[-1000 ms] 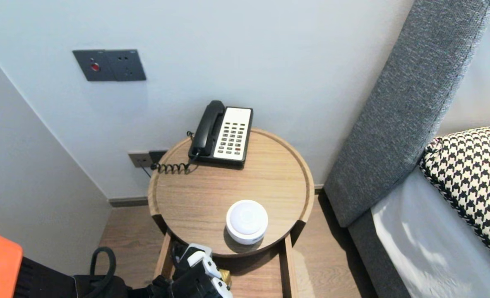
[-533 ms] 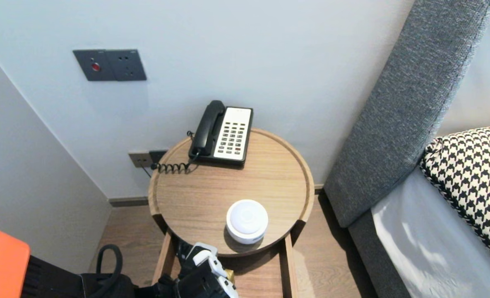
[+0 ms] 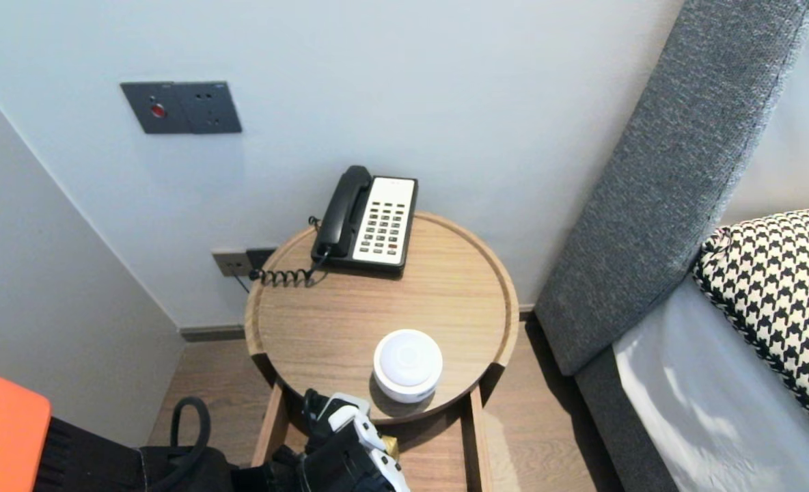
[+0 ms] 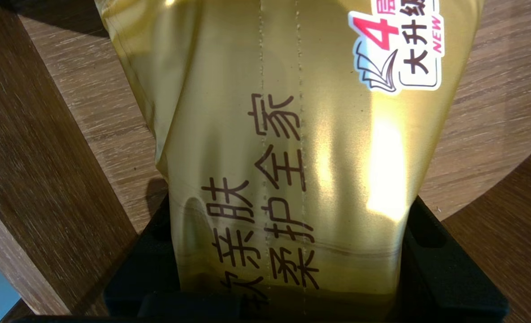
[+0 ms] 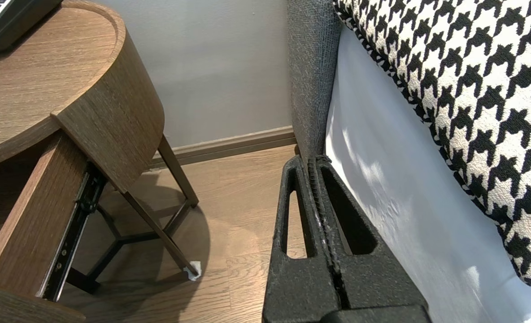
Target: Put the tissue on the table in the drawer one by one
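- Gripping the gold packet between its fingers, the left gripper hangs over the open drawer, just below the near edge of the round table.
- The gold packet sits near the middle of the drawer; contact with the drawer floor cannot be determined.
- Parked beside the bed, the right gripper has its fingers closed on nothing.

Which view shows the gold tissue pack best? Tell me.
Left wrist view: the gold tissue pack fills it, printing legible, gripped by the left tool. Head view shows only a gold sliver beside that tool. Right wrist view shows none.
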